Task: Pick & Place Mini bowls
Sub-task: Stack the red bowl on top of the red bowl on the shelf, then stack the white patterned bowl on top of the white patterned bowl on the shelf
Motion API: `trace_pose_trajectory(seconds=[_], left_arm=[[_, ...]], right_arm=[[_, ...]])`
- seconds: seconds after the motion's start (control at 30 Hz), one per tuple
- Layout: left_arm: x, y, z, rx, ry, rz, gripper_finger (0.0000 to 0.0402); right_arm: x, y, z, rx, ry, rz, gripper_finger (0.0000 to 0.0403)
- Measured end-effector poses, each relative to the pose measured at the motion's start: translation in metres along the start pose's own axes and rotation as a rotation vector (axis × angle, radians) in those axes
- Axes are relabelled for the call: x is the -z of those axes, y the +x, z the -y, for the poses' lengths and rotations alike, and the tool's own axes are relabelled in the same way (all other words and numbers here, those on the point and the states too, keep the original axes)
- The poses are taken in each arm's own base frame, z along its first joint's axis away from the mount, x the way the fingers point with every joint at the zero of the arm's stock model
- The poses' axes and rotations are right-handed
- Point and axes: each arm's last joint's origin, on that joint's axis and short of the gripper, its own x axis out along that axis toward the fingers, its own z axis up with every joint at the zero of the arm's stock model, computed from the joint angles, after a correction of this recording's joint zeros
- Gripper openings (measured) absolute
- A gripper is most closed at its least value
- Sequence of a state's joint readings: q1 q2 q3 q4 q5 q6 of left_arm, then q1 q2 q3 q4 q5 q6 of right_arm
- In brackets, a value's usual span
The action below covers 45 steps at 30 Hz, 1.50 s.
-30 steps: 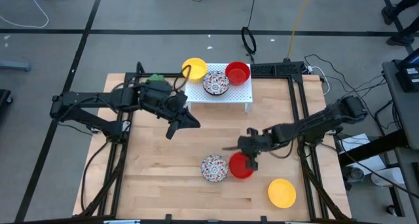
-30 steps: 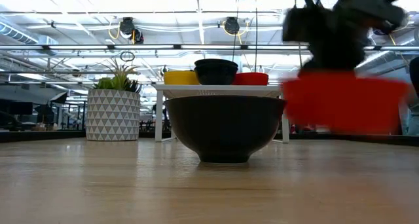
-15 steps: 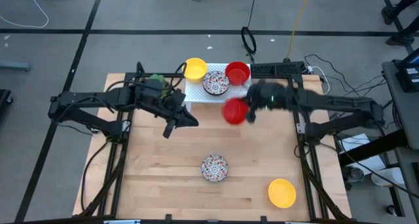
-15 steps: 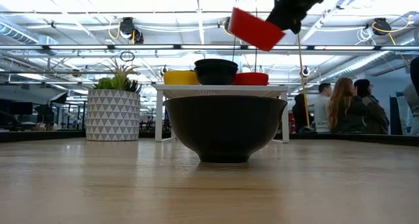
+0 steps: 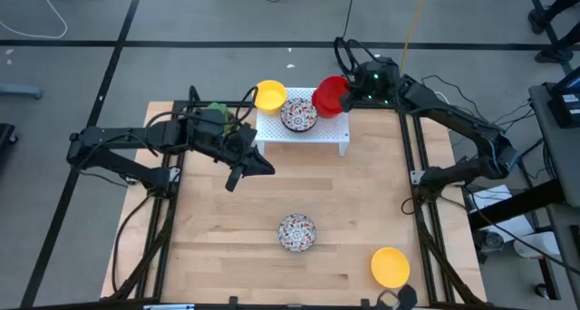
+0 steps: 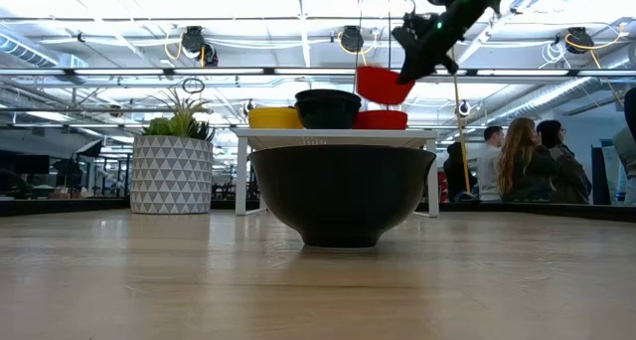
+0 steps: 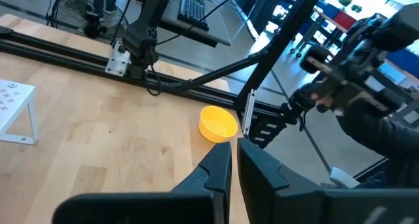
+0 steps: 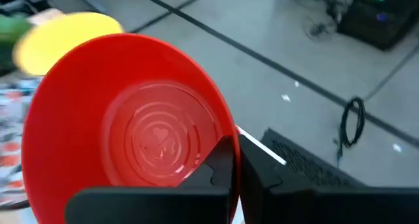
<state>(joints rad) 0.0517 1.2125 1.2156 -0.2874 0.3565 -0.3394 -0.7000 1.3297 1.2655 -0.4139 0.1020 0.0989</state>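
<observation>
**Ana:** High view has the plain red round mini bowl [image 5: 330, 94] up in the air, clamped by its rim in the right gripper [image 5: 349, 91], right above the far right end of the white perforated rectangular rack [image 5: 313, 129].

**Ben:** Right wrist view agrees: the jaws are pinched together on the red bowl's edge, its hollow facing the camera. From the low view it hangs tilted, just above another red bowl [image 6: 382, 119] sitting on the rack.

**Ana:** So this looks like the placing step. I'd say the next move calls for levelling the bowl and lowering it straight down, perhaps nesting it into the one below.

**Ben:** Tight spot, though. The white bowl with the red-and-dark mosaic pattern [image 5: 298, 115] sits just beside on the rack, a yellow bowl [image 5: 270, 95] beyond it, and the rack's far edge is close.

**Ana:** The left gripper [image 5: 243, 169] waits over the pale wooden bench [image 5: 217, 237], jaws together on nothing. Plenty of open room there; a second mosaic bowl [image 5: 296, 232] and a yellow one [image 5: 391, 266] remain near the front.
</observation>
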Motion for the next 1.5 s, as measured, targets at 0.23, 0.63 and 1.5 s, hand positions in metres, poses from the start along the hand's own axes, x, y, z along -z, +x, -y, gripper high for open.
trace_pose_trajectory(seconds=[0.23, 0.63, 1.5], left_arm=[[0.000, 0.000, 0.000, -0.001, 0.033, -0.002, 0.0026], [0.004, 0.000, -0.001, -0.011, 0.039, -0.035, 0.0026], [0.056, 0.040, -0.005, 0.019, 0.207, -0.349, 0.0026]], right_arm=[[0.007, 0.029, 0.012, -0.030, 0.037, -0.065, 0.0000], [0.008, 0.039, 0.011, -0.029, 0.033, -0.066, 0.0007], [-0.012, -0.031, -0.029, -0.179, -0.171, 0.160, 0.0146]])
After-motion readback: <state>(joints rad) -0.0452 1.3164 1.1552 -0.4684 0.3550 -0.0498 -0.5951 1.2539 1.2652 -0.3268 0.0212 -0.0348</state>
